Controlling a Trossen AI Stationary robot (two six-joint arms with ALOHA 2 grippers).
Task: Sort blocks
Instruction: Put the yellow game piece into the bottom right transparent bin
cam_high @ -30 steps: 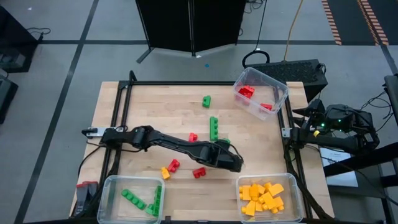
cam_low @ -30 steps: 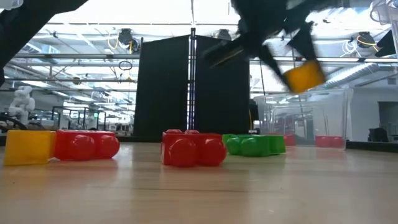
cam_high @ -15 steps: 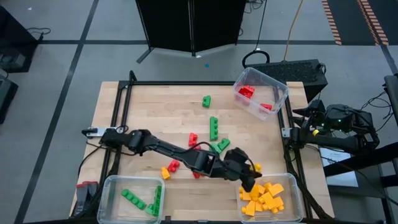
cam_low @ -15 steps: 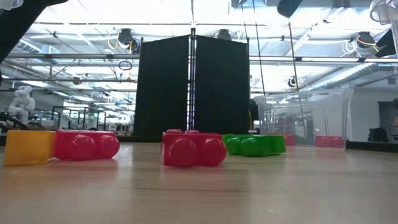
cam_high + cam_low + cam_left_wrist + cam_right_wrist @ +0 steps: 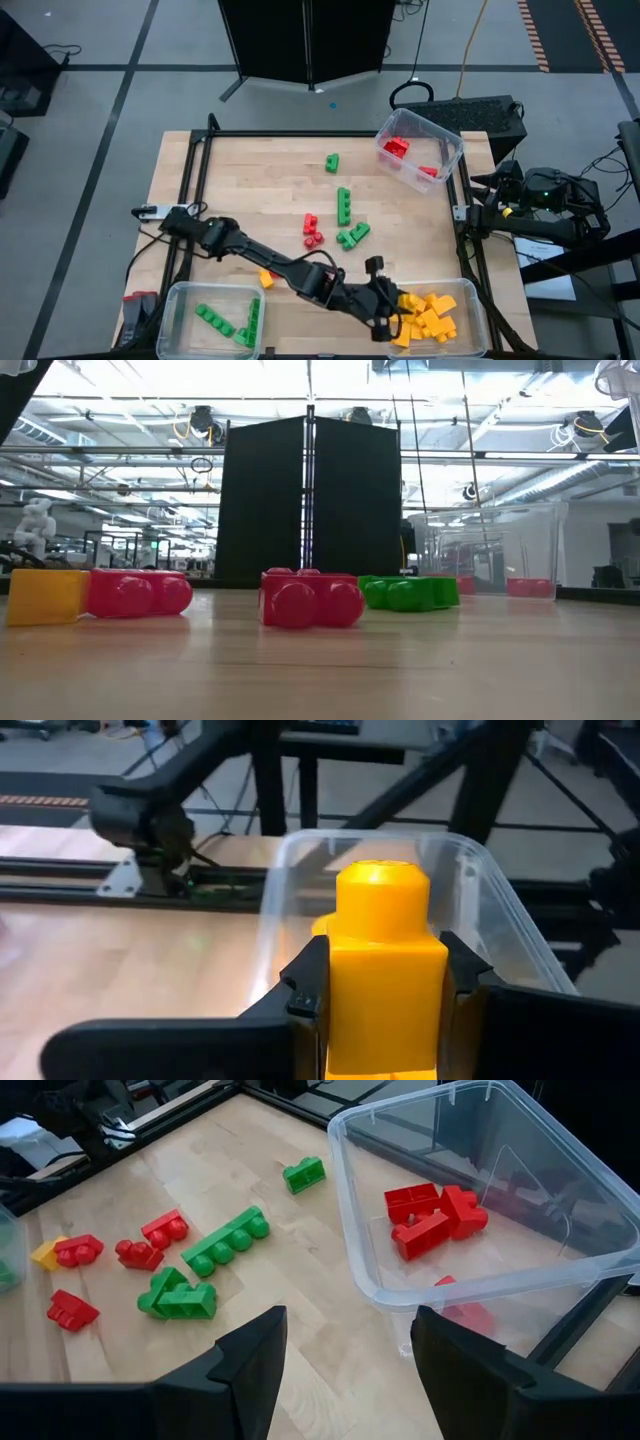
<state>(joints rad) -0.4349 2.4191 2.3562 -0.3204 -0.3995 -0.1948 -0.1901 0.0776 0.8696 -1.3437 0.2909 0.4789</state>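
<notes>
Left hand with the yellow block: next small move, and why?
Probably open and drop it. The left hand grips a yellow block, and the high view puts it at the edge of the bin of yellow blocks, so release should land it with its colour.

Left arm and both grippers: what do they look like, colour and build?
The left arm is a dark, slim, jointed boom. Left gripper has two black, blocky, angular fingers. Right gripper has the same black, flat-faced fingers. The right arm is dark, with loose black cables and a small green light.
</notes>
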